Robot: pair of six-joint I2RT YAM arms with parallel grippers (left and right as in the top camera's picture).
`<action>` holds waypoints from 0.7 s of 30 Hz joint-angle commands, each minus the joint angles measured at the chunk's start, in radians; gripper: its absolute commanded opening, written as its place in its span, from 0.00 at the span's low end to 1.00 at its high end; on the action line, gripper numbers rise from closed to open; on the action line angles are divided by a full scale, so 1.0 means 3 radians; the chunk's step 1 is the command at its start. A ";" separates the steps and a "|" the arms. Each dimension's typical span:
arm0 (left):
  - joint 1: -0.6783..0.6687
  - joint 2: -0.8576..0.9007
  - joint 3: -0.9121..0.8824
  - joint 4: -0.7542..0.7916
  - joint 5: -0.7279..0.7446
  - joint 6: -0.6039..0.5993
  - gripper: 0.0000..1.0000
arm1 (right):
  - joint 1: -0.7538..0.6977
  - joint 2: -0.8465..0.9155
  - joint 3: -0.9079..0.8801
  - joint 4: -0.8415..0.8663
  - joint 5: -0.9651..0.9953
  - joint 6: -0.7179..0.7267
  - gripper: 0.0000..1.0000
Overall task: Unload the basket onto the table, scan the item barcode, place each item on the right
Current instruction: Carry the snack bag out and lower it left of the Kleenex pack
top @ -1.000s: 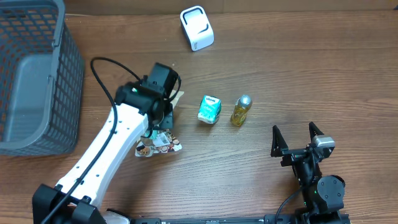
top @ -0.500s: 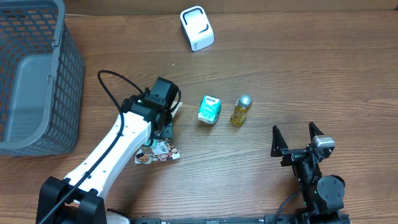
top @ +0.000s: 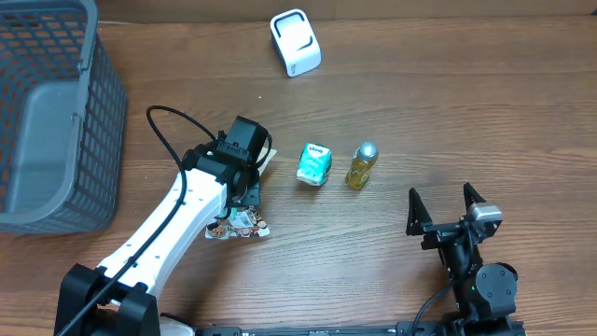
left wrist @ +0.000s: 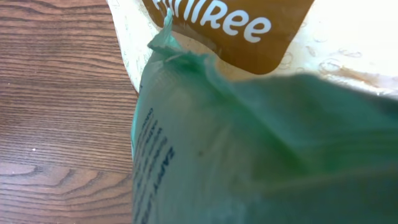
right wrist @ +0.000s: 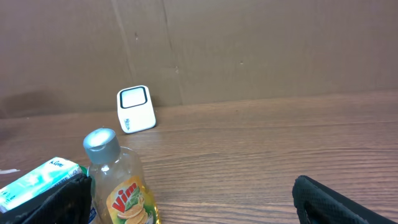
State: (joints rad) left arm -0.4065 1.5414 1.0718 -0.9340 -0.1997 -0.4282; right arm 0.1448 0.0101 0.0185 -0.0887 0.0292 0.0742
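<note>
While your left gripper (top: 240, 203) is clenched on the crinkled pouch (top: 244, 225) at the near left of the table (top: 420, 103), raise it clear, then turn its printed side outward before travelling. That film is soft and buckles, so pull the barcode panel flat; from the wrist view I can't spot the code. Your right gripper (top: 440, 198) idles wide apart at three o'clock from the pouch. Beyond, at two o'clock, sit a boxy teal carton (top: 314, 164) and a rounded yellow bottle (top: 361, 165); farthest, at one o'clock, the smooth white scanner (top: 296, 42).

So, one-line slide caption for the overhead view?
Left pincer shut on the snack packet, carton and bottle beside it, white scanner at the far edge, right pincer open.
</note>
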 commanded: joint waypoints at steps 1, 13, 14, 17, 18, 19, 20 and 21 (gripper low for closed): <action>-0.0032 -0.0011 -0.0018 0.0013 -0.0141 -0.0052 0.15 | -0.0010 -0.0024 -0.0036 0.0023 -0.0018 -0.0013 1.00; -0.0084 0.0460 -0.0018 0.0011 -0.0183 -0.0045 0.21 | -0.0010 -0.0024 -0.0036 0.0023 -0.0018 -0.0014 1.00; -0.0085 0.0497 -0.0018 0.0015 -0.0183 -0.0045 0.21 | -0.0010 -0.0024 -0.0036 0.0023 -0.0018 -0.0013 1.00; -0.0088 0.0579 -0.0018 0.0052 -0.0164 -0.0043 0.22 | -0.0010 -0.0024 -0.0036 0.0023 -0.0018 -0.0013 1.00; -0.0086 0.0598 -0.0018 0.0066 -0.0135 -0.0045 0.24 | -0.0010 -0.0024 -0.0036 0.0023 -0.0018 -0.0013 1.00; -0.0086 0.0608 -0.0018 0.0079 -0.0093 -0.0043 0.29 | -0.0010 -0.0024 -0.0036 0.0023 -0.0018 -0.0014 1.00; -0.0086 0.0621 -0.0018 0.0086 -0.0067 -0.0043 0.40 | -0.0010 -0.0024 -0.0036 0.0023 -0.0018 -0.0013 1.00; -0.0086 0.0622 -0.0018 0.0092 -0.0048 -0.0045 0.55 | -0.0010 -0.0024 -0.0036 0.0023 -0.0018 -0.0013 1.00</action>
State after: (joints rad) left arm -0.4259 1.7126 1.0718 -0.9127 -0.2268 -0.4328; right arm 0.1444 0.0101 0.0185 -0.0887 0.0288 0.0750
